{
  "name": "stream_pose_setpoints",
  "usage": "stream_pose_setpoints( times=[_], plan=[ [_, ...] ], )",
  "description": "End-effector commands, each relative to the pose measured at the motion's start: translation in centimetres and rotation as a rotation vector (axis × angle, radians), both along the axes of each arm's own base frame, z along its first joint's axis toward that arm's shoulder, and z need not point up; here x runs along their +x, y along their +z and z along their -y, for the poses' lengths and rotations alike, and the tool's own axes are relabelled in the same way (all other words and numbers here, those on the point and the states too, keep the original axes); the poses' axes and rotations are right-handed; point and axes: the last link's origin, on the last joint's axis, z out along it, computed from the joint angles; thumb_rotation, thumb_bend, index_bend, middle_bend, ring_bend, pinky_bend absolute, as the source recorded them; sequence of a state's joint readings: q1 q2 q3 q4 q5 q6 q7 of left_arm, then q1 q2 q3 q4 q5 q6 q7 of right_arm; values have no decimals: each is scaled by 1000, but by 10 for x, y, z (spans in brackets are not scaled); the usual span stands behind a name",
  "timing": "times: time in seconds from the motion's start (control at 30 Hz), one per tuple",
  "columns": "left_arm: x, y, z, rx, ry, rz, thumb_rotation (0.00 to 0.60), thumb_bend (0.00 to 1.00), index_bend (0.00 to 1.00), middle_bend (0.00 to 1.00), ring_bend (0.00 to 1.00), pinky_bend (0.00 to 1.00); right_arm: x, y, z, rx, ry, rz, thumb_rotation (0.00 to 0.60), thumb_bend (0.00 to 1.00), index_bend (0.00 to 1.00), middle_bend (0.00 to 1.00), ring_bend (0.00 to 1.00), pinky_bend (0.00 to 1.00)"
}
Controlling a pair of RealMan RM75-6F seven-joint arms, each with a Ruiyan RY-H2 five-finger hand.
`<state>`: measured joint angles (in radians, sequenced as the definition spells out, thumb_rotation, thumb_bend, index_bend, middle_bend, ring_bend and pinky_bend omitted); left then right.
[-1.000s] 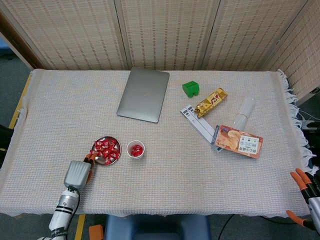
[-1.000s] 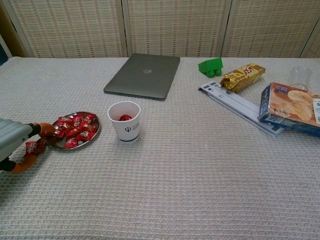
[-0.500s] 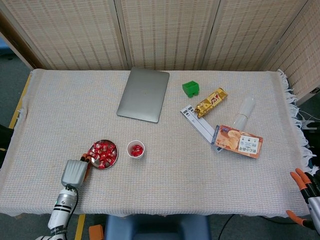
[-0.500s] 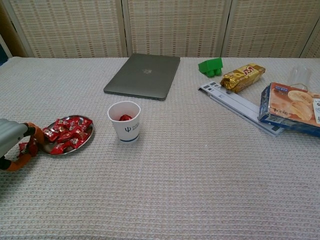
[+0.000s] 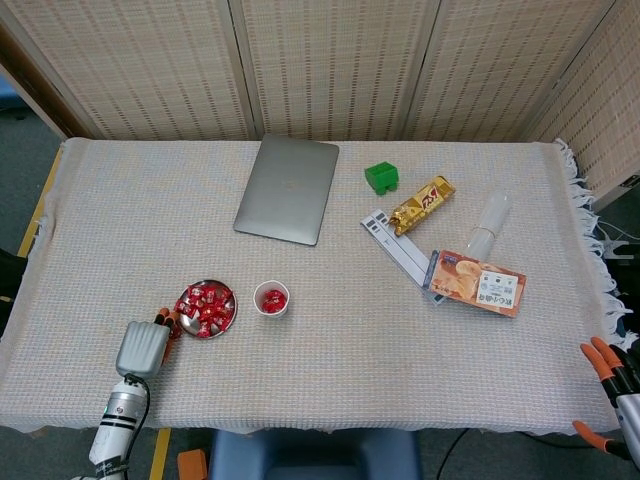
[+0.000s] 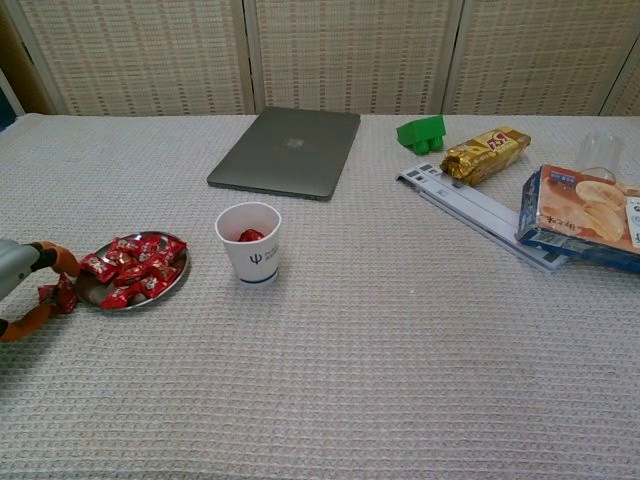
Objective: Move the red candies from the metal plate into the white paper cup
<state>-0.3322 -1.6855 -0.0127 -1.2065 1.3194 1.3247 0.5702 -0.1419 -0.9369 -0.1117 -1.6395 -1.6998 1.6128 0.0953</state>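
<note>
At the far left of the cloth-covered tabletop (image 6: pixel 400 350), the robot's left hand (image 6: pixel 25 285) sits just beside a small metal plate (image 6: pixel 95 296). Its orange-tipped fingers (image 6: pixel 62 262) curl around one red candy (image 6: pixel 58 294), lying loose just off the plate's left rim.

The plate holds a loose heap of red candies (image 6: pixel 135 268) in crinkly wrappers. They look light and small, with stiff centres and slick, crackling foil that could slide between fingertips. A pinch across the plump middle of one sweet looks safer than catching a twisted wrapper end. The plate looks shallow and light, so a sideways push would likely shift it.

Just to the right of the plate stands the white paper cup (image 6: pixel 249 243), upright, with red candy already showing inside. It looks thin-walled and easy to tip, so candies are best dropped from above its mouth.

Farther right and back lie a closed grey laptop (image 6: pixel 287 150), a green block (image 6: pixel 421 132), a gold snack bar (image 6: pixel 486 152) and a biscuit box (image 6: pixel 580 215).

At the far right edge, only the orange fingertips of the right hand (image 5: pixel 612 368) show in the head view; they hold nothing.
</note>
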Motion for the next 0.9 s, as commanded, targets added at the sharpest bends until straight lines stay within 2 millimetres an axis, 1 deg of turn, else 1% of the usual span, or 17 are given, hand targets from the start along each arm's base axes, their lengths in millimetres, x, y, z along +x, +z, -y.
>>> stream_pose_setpoints(
  times=[0.03,0.2,0.4,0.77,0.9],
  plan=[
    [-6,1,0,2,18,-4,600,435,301,286,779,1000,0,0,0,0,-1,0,600,60,0,0,0,0],
    [-14,1,-1,6,38,-14,600,436,320,297,778,1000,0,-1,0,9,-1,-1,600,60,0,0,0,0],
    [-17,0,1,-1,37,-23,600,437,333,346,778,1000,0,-1,0,7,-1,0,600,60,0,0,0,0],
    [-16,-2,4,-14,29,-42,600,436,331,353,779,1000,0,-2,1,12,-3,-3,600,60,0,0,0,0],
    [-16,-5,3,-19,29,-42,600,435,352,398,778,1000,0,-3,1,15,-4,-4,600,60,0,0,0,0]
  ],
)
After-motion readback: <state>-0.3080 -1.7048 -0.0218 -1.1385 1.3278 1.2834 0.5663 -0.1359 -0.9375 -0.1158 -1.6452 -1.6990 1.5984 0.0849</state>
